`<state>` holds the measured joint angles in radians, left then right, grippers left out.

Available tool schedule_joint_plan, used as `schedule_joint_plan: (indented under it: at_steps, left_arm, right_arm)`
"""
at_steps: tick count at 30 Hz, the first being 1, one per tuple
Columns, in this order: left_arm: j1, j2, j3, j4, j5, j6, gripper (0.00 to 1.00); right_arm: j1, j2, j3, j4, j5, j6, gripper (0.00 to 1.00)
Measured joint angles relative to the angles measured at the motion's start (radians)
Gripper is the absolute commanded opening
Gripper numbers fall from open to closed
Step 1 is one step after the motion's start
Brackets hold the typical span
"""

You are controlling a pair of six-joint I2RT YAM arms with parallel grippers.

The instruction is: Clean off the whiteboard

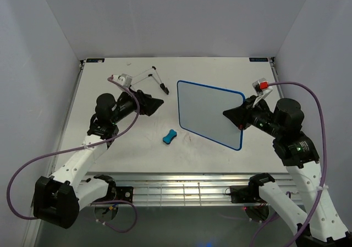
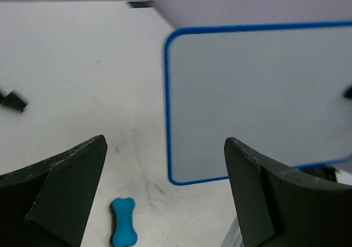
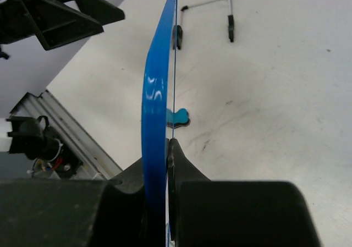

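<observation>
— Between our left claw's (image 1: 158,105) spread fingers we see bare table (image 1: 220,76); only the eraser (image 1: 169,136) lies low beneath it.
— Ahead of it the whiteboard (image 1: 209,112) walls us off, pinched in our right claw (image 1: 240,120). The wire stand (image 1: 157,77) sits off to that left claw's left.

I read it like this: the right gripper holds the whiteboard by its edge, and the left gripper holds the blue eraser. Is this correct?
Not quite. The left gripper is open and holds nothing; the blue eraser lies on the table, apart from its fingers, as the left wrist view shows. The right gripper does hold the whiteboard by its edge.
</observation>
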<state>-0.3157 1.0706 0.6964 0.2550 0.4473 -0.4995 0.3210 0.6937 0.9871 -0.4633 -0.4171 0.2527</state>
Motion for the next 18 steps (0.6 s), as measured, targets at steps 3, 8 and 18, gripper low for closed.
schedule_joint_plan:
  at_steps: [3, 8, 18]
  left_arm:
    - [0.002, 0.003, -0.005, 0.159, 0.256, 0.013, 0.98]
    - [-0.007, 0.096, -0.008, 0.404, 0.573, -0.053, 0.98]
    - [-0.008, 0.246, -0.033, 0.970, 0.866, -0.542, 0.87]
  right_arm:
    - [0.000, -0.013, 0.056, -0.018, -0.069, 0.002, 0.08]
    - [0.000, -0.027, 0.159, -0.024, -0.204, 0.002, 0.08]
    - [0.000, -0.029, 0.178, -0.035, -0.336, -0.004, 0.08]
